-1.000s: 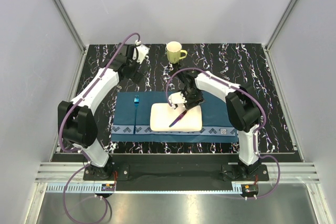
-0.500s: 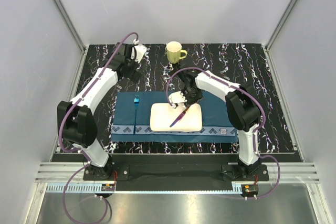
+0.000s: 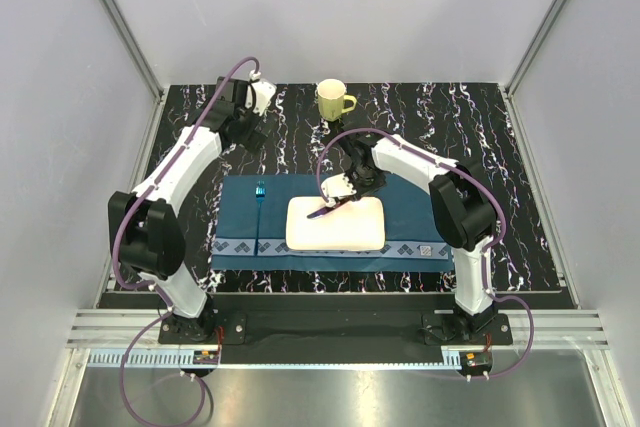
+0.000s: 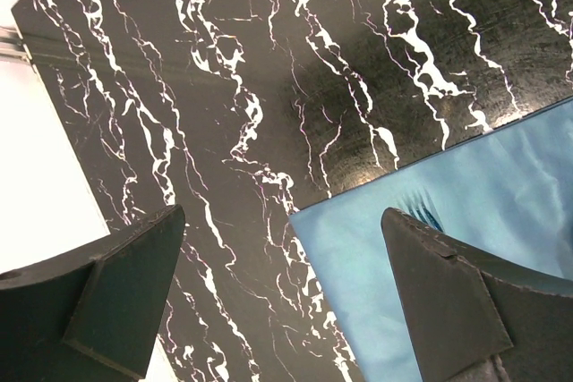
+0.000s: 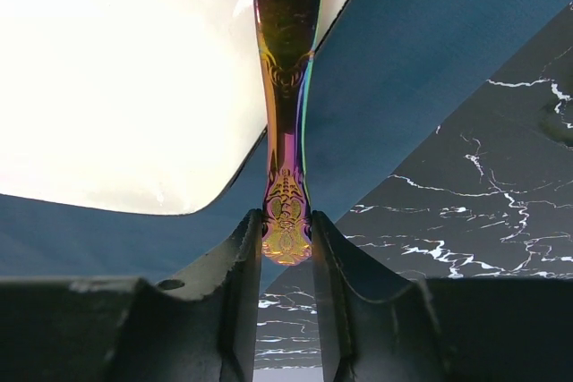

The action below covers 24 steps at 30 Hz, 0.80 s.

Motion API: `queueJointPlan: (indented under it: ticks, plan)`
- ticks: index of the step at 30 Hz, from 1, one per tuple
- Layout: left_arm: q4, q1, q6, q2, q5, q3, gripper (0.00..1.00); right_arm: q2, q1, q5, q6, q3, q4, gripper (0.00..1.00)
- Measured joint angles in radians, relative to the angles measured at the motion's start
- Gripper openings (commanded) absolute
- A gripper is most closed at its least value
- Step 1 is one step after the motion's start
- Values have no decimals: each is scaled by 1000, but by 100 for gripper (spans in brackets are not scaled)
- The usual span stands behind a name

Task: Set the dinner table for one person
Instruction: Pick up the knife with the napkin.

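Observation:
The dinner table [image 3: 450, 127] is black with white veins. On it lies a dark blue placemat [image 3: 405, 217] carrying a cream rectangular plate [image 3: 345, 229]. My right gripper [image 3: 345, 190] hovers at the plate's far edge, shut on the ornate end of an iridescent purple utensil [image 3: 322, 211]. In the right wrist view both fingers [image 5: 243, 248] press the handle [image 5: 286, 212], and the shaft runs out over the plate [image 5: 116, 78]. A blue fork [image 3: 259, 197] lies on the mat's left part. My left gripper [image 3: 260, 97] is open above the table's far left, holding nothing [image 4: 279, 216].
A yellow-green mug [image 3: 334, 100] stands at the table's far edge, handle to the right. The left wrist view shows the placemat's corner [image 4: 501, 185], the fork's tines [image 4: 421, 210] and bare tabletop [image 4: 269, 60]. Grey walls and metal rails enclose the table.
The right gripper has closed on the utensil's handle, and the utensil has swung from lying diagonally across the plate to the plate's far left edge. The left arm drifted slightly back and left.

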Motion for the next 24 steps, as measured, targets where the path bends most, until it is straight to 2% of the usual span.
queueJointPlan:
  ticks: [6, 10, 11, 13, 15, 24]
  plan:
    - [0, 0, 2, 10, 0, 13, 99, -2, 0, 0, -1, -6, 7, 27]
    - [0, 0, 2, 13, 0, 14, 99, -5, 0, 1, 1, -11, 7, 20]
    - [-1, 0, 2, 14, 0, 16, 99, -5, 0, 1, 2, -11, 7, 17]
    - [0, 0, 2, 18, 0, 21, 99, -6, 0, 4, 7, -11, 7, 3]
    - [-1, 0, 2, 18, 0, 21, 99, -8, 0, 5, 14, -11, 7, 0]
    - [0, 0, 1, 18, 5, 21, 99, -11, 0, 5, 57, -11, 7, 0]
